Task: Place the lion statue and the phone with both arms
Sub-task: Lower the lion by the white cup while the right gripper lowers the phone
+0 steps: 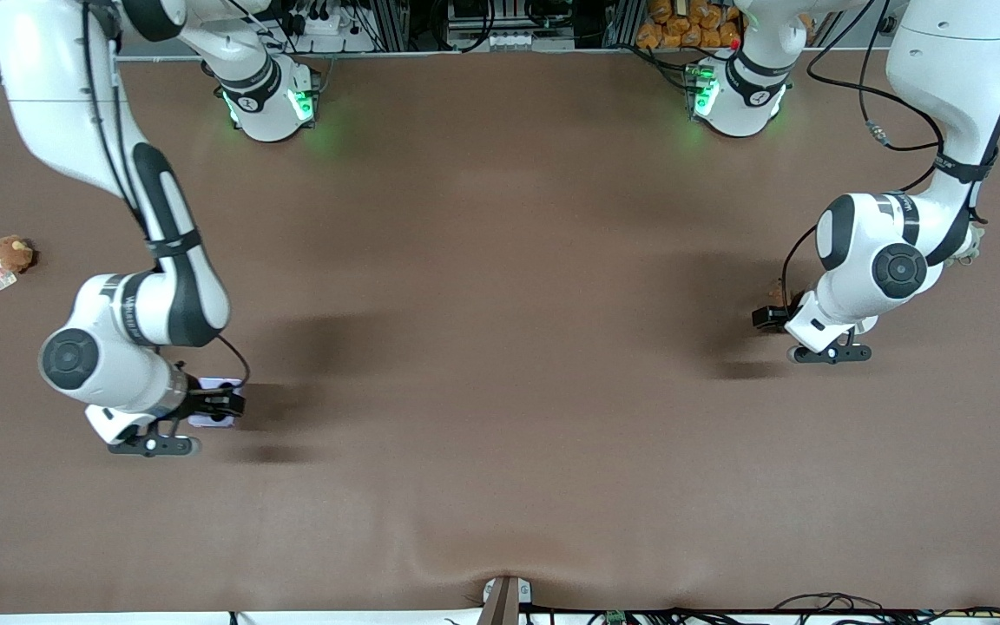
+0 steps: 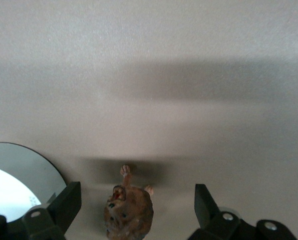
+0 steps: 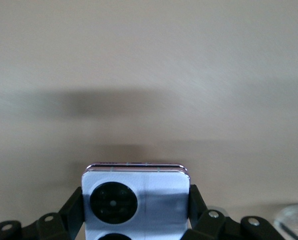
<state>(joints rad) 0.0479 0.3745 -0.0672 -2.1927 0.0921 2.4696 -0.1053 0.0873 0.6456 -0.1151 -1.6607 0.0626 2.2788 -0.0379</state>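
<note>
Table (image 1: 500, 347) middle open; brown plush (image 1: 12, 253) not the only obstacle.

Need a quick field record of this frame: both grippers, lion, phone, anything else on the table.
left gripper: low over the table at the left arm's end, jaws open, one on each side of the lion statue, not touching it
lion statue: between the open jaws; resting or lifted, cannot tell
right gripper: low at the right arm's end, jaws shut on the phone's sides
phone: lavender, camera circles facing the wrist camera
brown plush: with tag, at the table edge by the right arm's end
round disc: white and grey, beside the lion, by the left gripper's finger
clear round thing: near the right gripper
table: brown
</note>
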